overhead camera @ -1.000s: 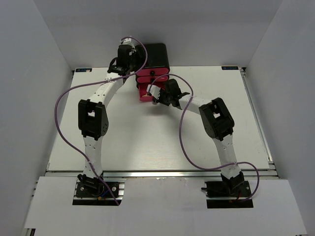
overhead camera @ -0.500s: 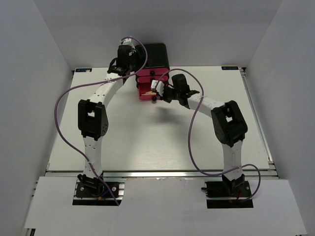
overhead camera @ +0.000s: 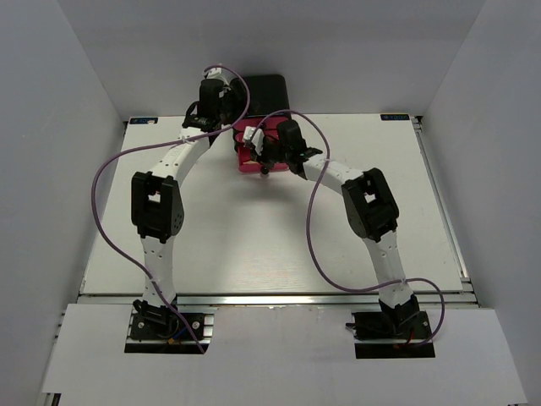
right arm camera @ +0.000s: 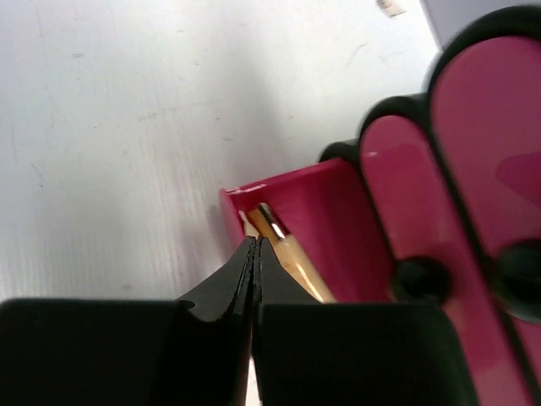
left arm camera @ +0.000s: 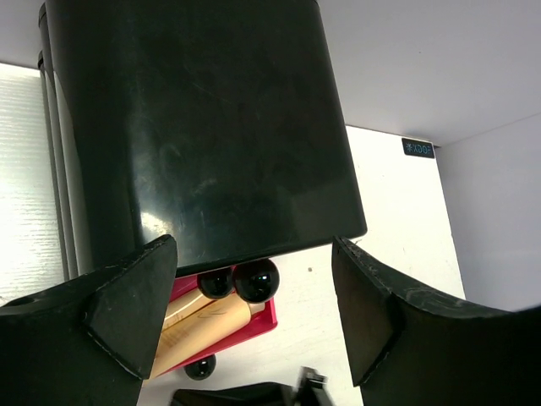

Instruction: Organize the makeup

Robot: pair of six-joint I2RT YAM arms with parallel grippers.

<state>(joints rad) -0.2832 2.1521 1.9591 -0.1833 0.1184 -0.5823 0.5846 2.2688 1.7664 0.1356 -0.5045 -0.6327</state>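
Smooth black box [left arm camera: 203,127], its glossy pink drawer [right arm camera: 317,211] pulled out — slim beige sticks [right arm camera: 296,260] lie inside. Right gripper [right arm camera: 254,254], pinched shut and empty, hovers at the drawer's corner; left gripper [left arm camera: 254,254] gapes wide at the box — holding nothing.

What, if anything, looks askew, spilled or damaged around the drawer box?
Nothing stands out. One pink drawer of the black three-drawer box is pulled out, with beige sticks lying inside. The right gripper sits over that drawer's corner, jaws shut; the left gripper straddles the box top, jaws open. No spill or damage shows.
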